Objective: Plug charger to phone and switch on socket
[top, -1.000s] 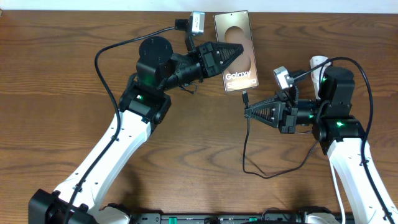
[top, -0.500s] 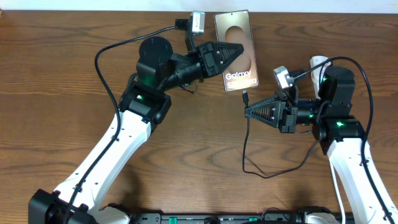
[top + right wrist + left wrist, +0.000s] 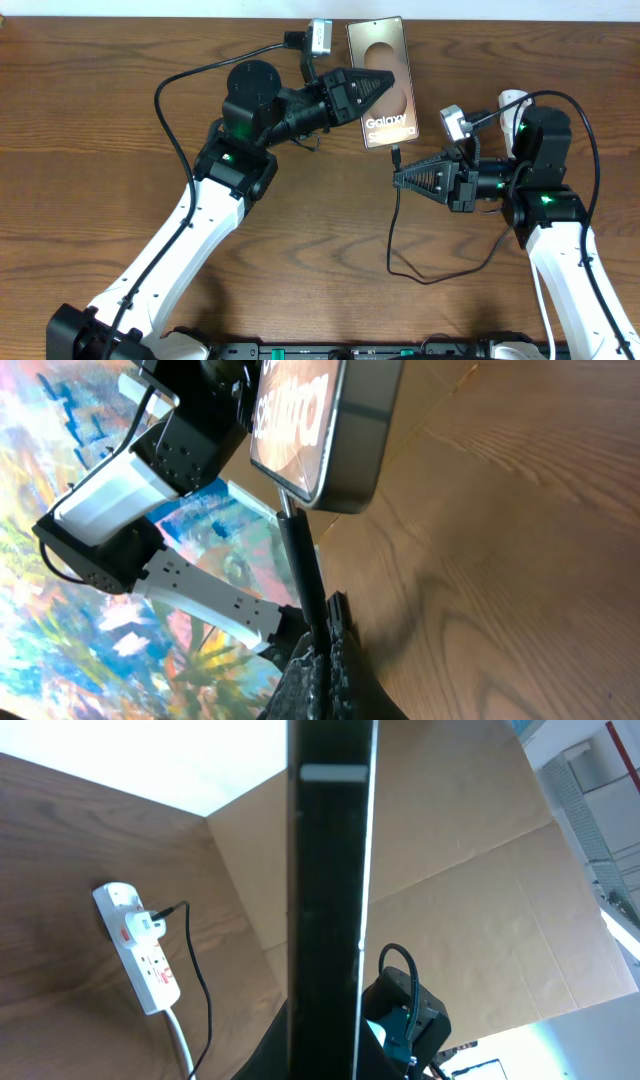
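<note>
The phone [image 3: 381, 70] is held up above the table with its screen up, and my left gripper [image 3: 384, 83] is shut on its left side. In the left wrist view the phone [image 3: 330, 870] is a dark edge-on bar rising from my gripper [image 3: 330, 1055]. My right gripper [image 3: 397, 180] is shut on the charger [image 3: 392, 240] just behind its connector. The tip [image 3: 287, 510] reaches the phone's bottom edge [image 3: 345, 480]; I cannot tell whether it is inside the port. The socket [image 3: 140, 955] lies to the right, with a white plug [image 3: 158, 918] on it.
The charger's slack [image 3: 430, 278] loops on the wood in front of the right arm. The socket's rounded end [image 3: 511, 98] peeks out behind the right arm's black joint [image 3: 540, 140]. A thick black robot cable [image 3: 170, 90] arcs over the left arm.
The left gripper and the phone have shifted slightly to the right. The right gripper and the charger connector have stayed in place.
</note>
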`<action>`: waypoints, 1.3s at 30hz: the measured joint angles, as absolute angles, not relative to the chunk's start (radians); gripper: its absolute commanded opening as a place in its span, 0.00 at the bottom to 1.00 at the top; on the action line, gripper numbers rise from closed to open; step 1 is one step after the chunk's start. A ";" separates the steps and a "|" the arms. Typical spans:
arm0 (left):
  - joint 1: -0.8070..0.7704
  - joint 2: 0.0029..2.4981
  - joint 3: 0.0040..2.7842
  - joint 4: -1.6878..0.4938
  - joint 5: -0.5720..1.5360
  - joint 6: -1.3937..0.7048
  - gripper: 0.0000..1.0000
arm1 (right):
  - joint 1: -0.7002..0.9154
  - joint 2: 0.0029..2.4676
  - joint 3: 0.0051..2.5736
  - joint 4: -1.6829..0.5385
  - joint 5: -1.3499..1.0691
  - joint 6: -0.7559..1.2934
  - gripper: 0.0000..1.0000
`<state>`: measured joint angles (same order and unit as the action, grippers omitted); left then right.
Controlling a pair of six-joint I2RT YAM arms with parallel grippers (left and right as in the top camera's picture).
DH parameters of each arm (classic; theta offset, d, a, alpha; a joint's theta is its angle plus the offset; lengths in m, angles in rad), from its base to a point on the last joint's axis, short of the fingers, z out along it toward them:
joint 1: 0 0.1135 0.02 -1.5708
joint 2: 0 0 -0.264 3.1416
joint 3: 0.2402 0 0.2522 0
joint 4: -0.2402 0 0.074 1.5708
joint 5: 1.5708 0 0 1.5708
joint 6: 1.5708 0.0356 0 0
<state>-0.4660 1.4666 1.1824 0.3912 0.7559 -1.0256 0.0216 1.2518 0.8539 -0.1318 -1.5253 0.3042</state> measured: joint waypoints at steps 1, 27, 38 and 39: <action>-0.466 1.467 1.182 0.392 0.756 -1.026 0.07 | 0.022 1.252 0.854 -0.120 -1.525 0.313 0.01; -0.467 1.467 1.182 0.408 0.731 -1.025 0.07 | 0.022 1.252 0.854 -0.100 -1.511 0.341 0.01; -0.471 1.467 1.182 0.408 0.730 -1.011 0.07 | 0.022 1.252 0.854 -0.099 -1.511 0.349 0.01; -0.473 1.467 1.182 0.409 0.727 -1.007 0.07 | 0.022 1.252 0.854 -0.099 -1.511 0.349 0.01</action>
